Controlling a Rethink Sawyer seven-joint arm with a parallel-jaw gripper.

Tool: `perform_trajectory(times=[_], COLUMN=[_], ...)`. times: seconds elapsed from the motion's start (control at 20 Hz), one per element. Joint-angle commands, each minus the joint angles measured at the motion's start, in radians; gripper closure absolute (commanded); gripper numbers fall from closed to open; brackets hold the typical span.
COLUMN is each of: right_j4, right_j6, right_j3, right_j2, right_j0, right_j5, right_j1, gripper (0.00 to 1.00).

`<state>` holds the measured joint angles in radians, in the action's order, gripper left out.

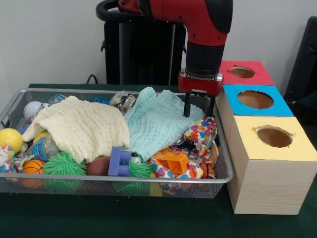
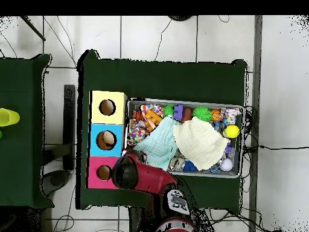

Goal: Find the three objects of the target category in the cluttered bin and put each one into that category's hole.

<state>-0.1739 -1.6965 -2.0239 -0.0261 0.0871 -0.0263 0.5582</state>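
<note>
1. Over the bin's [image 1: 220,148] box-side far corner: pincer [image 1: 198,106] hangs from the red arm [image 1: 205,29], two black fingers [image 1: 187,105] pointing down, spread apart, nothing between them.
2. Finger tips sit at the edge of the mint-green cloth [image 1: 158,124]; whether they touch it cannot be told.
3. Polka-dot cloth [image 1: 200,134] lies just below and toward the camera from the pincer, bunched against the bin wall on the box side. More dotted fabric [image 1: 173,171] shows lower, at the bin's near rim, under an orange toy [image 1: 171,159]. How many separate dotted cloths there are cannot be told.
4. Cream cloth [image 1: 79,126] lies well to the side of the pincer away from the boxes, overlapping the mint-green one.
5. Yellow-topped hole [image 1: 274,136] is beside the bin, nearer the camera than the pincer. Blue-topped hole [image 1: 255,99] is about level with the pincer, red-topped hole [image 1: 241,72] behind it.
6. Overhead view: arm covers the pincer; dotted cloth [image 2: 140,121] is at the bin end next to the yellow box [image 2: 95,99].
7. Other clutter away from the pincer: green spiky ball [image 1: 62,163], purple block [image 1: 119,162], yellow ball [image 1: 10,139], all in the bin.
</note>
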Motion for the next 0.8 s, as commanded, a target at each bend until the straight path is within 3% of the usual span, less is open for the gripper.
perform_trajectory(times=[0.05,0.35,0.8], right_j4=[-0.02,-0.031,-0.043], right_j6=[-0.13,-0.132,-0.157], right_j3=[0.109,0.117,0.14], right_j2=[0.075,0.057,0.039], right_j0=[0.046,0.037,0.023], right_j5=[0.127,0.208,0.246], right_j1=[0.021,0.093,0.111], gripper=[0.0,0.0,0.0])
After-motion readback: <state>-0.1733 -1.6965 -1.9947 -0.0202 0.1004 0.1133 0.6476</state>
